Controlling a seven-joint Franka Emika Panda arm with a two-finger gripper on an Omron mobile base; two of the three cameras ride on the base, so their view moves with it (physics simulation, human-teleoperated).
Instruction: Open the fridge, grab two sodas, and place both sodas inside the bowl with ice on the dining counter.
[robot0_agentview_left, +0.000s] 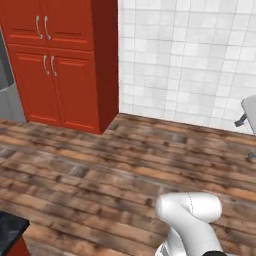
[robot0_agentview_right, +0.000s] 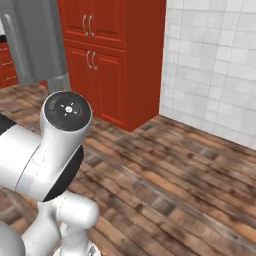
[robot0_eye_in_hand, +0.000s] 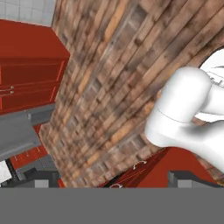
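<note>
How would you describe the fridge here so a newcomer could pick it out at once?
Start from the white tiled wall and follow it left to the tall red cabinet with paired curved metal handles. Directly left of that cabinet stands the tall grey metal fridge, above the wooden plank floor. Its plain grey face and long vertical bar handle set it apart from the red panelled doors alongside.

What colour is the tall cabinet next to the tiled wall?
Red, with silver handles; the tall cabinet shows best in the left base view.
</note>
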